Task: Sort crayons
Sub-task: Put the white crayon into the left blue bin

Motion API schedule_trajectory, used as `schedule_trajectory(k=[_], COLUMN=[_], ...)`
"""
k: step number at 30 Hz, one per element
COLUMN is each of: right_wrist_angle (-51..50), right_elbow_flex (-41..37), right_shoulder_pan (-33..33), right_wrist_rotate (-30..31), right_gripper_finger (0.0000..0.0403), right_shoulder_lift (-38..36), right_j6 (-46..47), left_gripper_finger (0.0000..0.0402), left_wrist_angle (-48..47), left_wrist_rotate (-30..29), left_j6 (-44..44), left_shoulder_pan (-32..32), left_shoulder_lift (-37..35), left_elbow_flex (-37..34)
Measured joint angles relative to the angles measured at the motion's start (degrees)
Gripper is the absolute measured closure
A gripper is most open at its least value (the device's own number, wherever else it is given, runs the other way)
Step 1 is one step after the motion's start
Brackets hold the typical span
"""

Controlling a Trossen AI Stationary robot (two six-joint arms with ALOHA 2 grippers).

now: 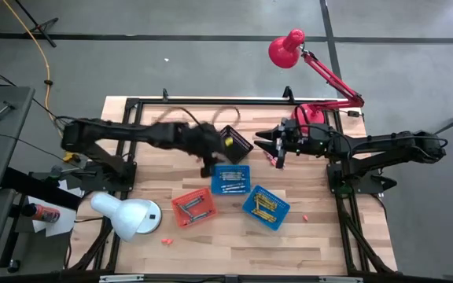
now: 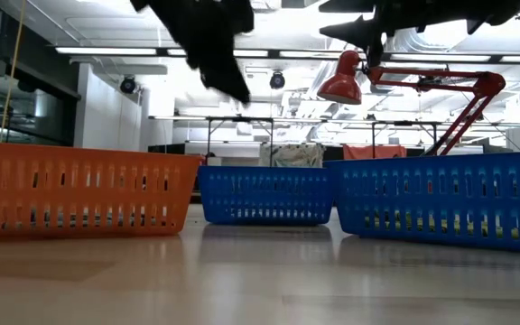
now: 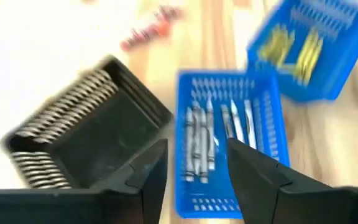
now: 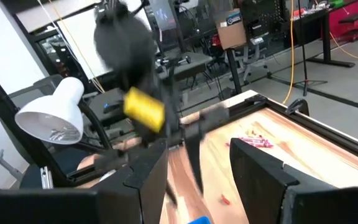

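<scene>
The left gripper (image 3: 194, 171), fingers spread, hangs over the middle blue basket (image 1: 231, 179) of grey crayons (image 3: 201, 140); right gripper (image 4: 197, 165) spread, empty.

Surface (image 1: 321, 236): pale wood planks, black frame at the edges.

Baskets: two blue mesh, one central (image 1: 231, 179) and one toward the right (image 1: 265, 207); one red-orange mesh (image 1: 194, 207); one black mesh (image 1: 237, 142).

Crayons: grey sticks (image 3: 199, 142) in the central blue basket; yellow sticks (image 3: 294, 48) in the other blue basket; grey sticks (image 1: 195, 206) in the red-orange basket; loose pink-red sticks (image 4: 251, 142) on the bare wood; small red pieces (image 1: 166, 240) near the front edge.

Lamps: one red (image 1: 286, 49) with red arm; one white (image 1: 128, 216).

Arms: both dark. Left pincer (image 3: 196, 163) black; right pincer (image 4: 197, 163) black.

Floor: grey with dark lines; yellow cable (image 1: 36, 43) across it.
</scene>
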Motion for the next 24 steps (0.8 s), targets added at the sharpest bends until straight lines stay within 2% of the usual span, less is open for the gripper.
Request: schedule_trajectory(k=[8, 15, 24], right_wrist_angle=[1.7, 1.78, 1.79], right_elbow_flex=[0.0, 0.0, 0.0], right_shoulder_pan=[0.0, 0.0, 0.0], right_wrist_rotate=[-0.02, -0.02, -0.02], right_gripper_finger=[0.0236, 0.0236, 0.0236], right_shoulder_lift=[0.0, 0.0, 0.0], right_j6=[0.0, 0.0, 0.0], left_gripper_finger=[0.0247, 0.0247, 0.0247], left_wrist_angle=[4.14, 7.72, 31.51], left_wrist_rotate=[0.14, 0.28, 0.0], left_j6=[-2.37, -4.07, -14.99], left_shoulder_pan=[4.39, 3.03, 2.2], left_shoulder_lift=[-14.56, -20.62, -28.05], left_elbow_flex=[0.0, -0.9, -20.89])
